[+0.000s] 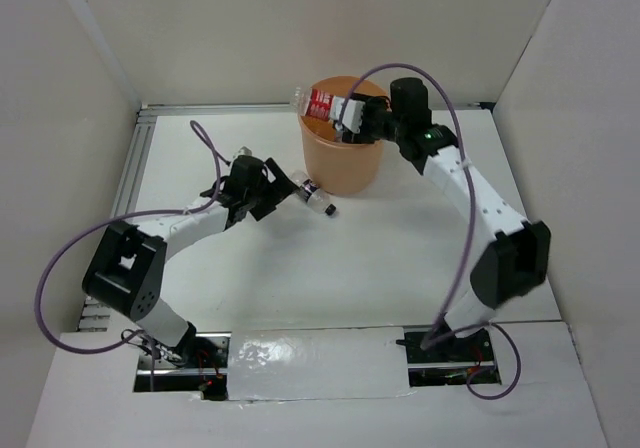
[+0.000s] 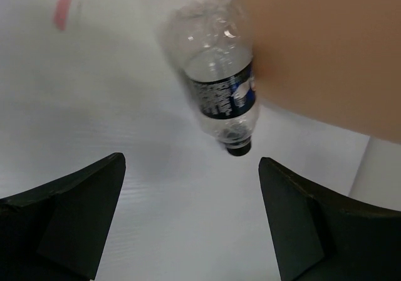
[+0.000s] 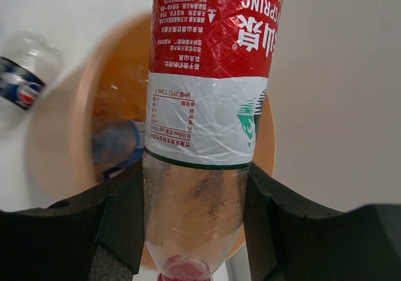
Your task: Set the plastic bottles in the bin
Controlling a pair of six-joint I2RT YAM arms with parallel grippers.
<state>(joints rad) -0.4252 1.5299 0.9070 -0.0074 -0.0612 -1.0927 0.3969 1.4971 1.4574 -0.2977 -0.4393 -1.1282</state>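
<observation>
We look down on a white table (image 1: 400, 248) with two robot arms bolted at its near edge. The right gripper (image 3: 194, 199) is closed on a clear plastic bottle with a red and white label (image 3: 210, 74). Its black fingers press both sides of the bottle near the red cap. The bottle hangs over the opening of the round orange plastic bin (image 1: 340, 168), which stands at the far middle of the table. Inside the bin we see a clear bottle with a blue label (image 3: 116, 146). The left gripper (image 2: 191, 168) has its jaws spread wide and holds nothing. Just ahead of it, a clear plastic bottle with a dark blue label and black cap (image 2: 222, 86) lies on its side on the table, just beside the bin's wall. We cannot tell whether they touch.
</observation>
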